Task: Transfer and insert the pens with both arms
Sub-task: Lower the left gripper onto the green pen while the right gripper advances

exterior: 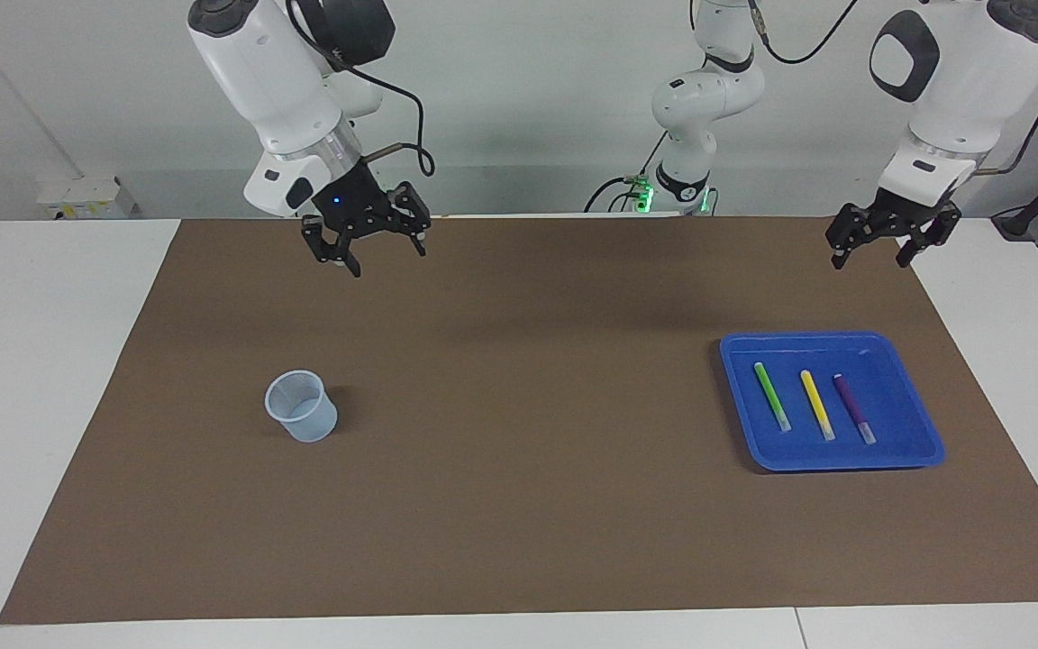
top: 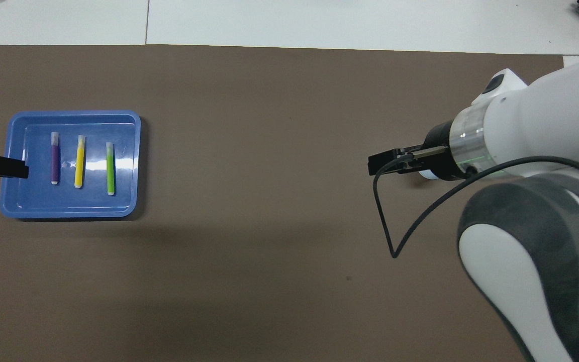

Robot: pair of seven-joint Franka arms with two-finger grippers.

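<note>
Three pens lie side by side in a blue tray [exterior: 830, 341] toward the left arm's end of the table: green [exterior: 771, 397], yellow [exterior: 816, 405] and purple [exterior: 853, 408]. From overhead they show as purple [top: 55, 158], yellow [top: 79, 162] and green [top: 110, 168] in the tray [top: 68, 213]. My left gripper [exterior: 869, 263] hangs open and empty, high over the mat by the tray's outer edge; its tip [top: 18, 170] overlaps the tray rim from above. My right gripper [exterior: 386, 260] is open, empty and raised over the mat; it also shows from above [top: 377, 166].
A pale translucent cup [exterior: 301, 406] stands upright on the brown mat [exterior: 519, 505] toward the right arm's end. From overhead the right wrist covers nearly all of it. White tabletop borders the mat on three sides.
</note>
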